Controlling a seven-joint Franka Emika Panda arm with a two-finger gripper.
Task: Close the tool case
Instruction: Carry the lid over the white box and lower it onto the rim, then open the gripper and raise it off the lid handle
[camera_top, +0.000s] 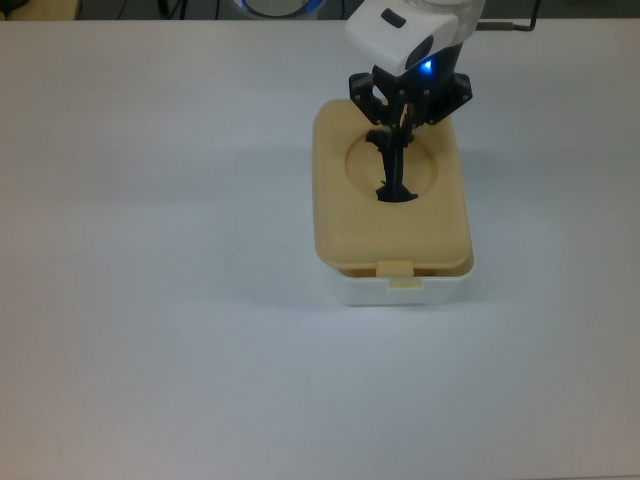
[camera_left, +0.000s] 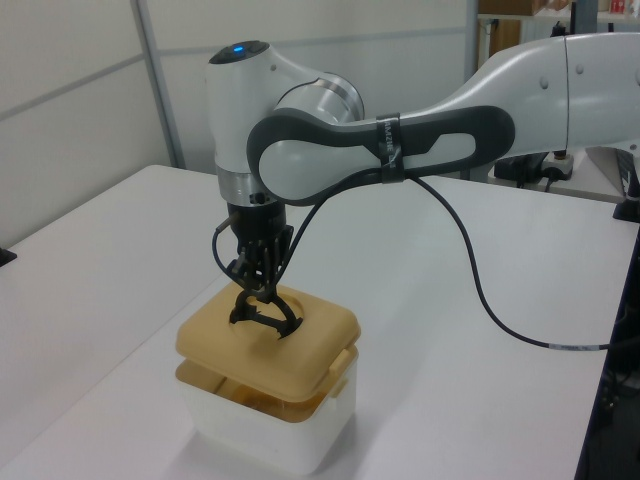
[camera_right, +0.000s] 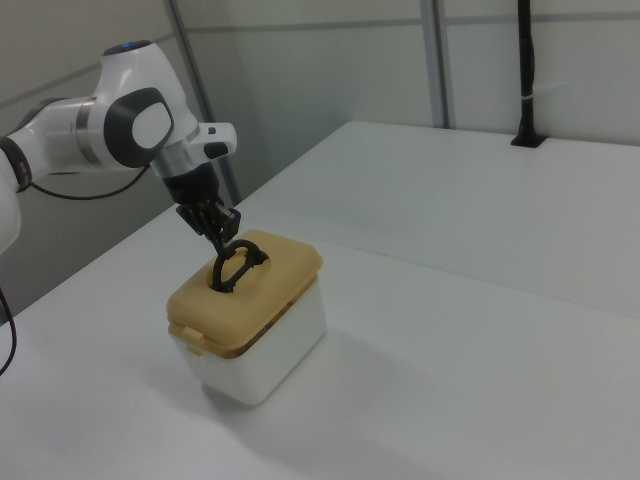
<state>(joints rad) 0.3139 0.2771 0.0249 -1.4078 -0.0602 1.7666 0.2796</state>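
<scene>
The tool case's white box (camera_top: 400, 290) stands on the white table, and its beige lid (camera_top: 390, 225) now covers it almost squarely. The black handle (camera_top: 394, 172) stands up from the lid's round recess. My gripper (camera_top: 402, 122) is shut on the top of that handle. A beige latch tab (camera_top: 395, 268) hangs over the box's front wall. In the left view the lid (camera_left: 300, 345) sits a little above the box (camera_left: 270, 435), with a thin gap showing amber contents. The right view shows my gripper (camera_right: 222, 232) on the handle (camera_right: 232, 268), with the lid (camera_right: 270, 275) over the box (camera_right: 275, 350).
A black cable (camera_left: 500, 300) hangs from the arm down to the table in the left view. A black pole (camera_right: 525, 75) stands at the table's far edge in the right view. Bare white tabletop (camera_top: 150, 250) surrounds the case.
</scene>
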